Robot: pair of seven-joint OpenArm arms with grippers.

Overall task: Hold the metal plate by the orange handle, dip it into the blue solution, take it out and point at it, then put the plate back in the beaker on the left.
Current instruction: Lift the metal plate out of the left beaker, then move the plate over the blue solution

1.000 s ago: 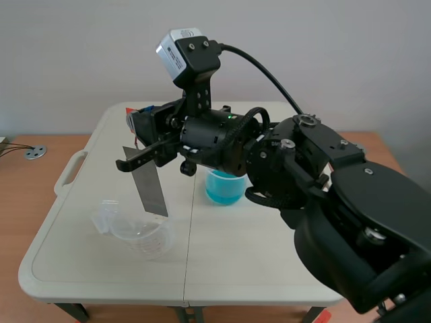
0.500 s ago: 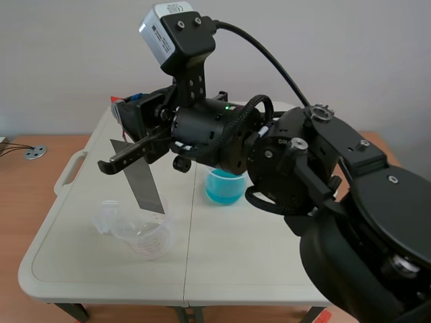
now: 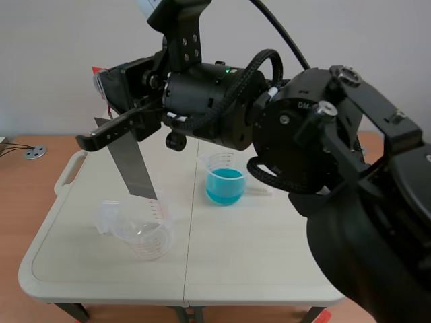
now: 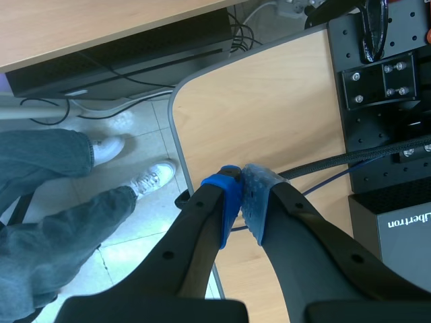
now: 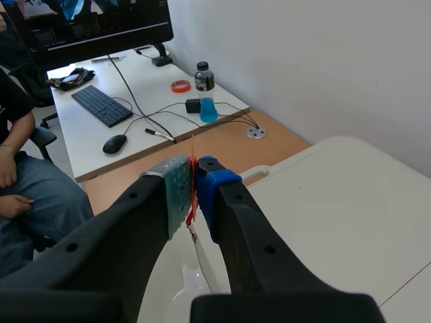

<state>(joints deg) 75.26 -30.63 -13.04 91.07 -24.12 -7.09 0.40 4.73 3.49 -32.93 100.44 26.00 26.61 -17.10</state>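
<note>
Pale table (image 3: 269, 262) lay beneath the right gripper (image 5: 194, 176), whose pads pinched the thin orange handle (image 5: 192, 202) of the metal plate (image 3: 133, 165). The plate hung tilted in the air, its lower end just above the empty clear beaker (image 3: 145, 232) on the left, with the beaker of blue solution (image 3: 223, 182) nearer the table's middle. The left gripper (image 4: 241, 195) had its pads pressed together on nothing, above a wooden desk edge and a person's legs (image 4: 54, 182).
</note>
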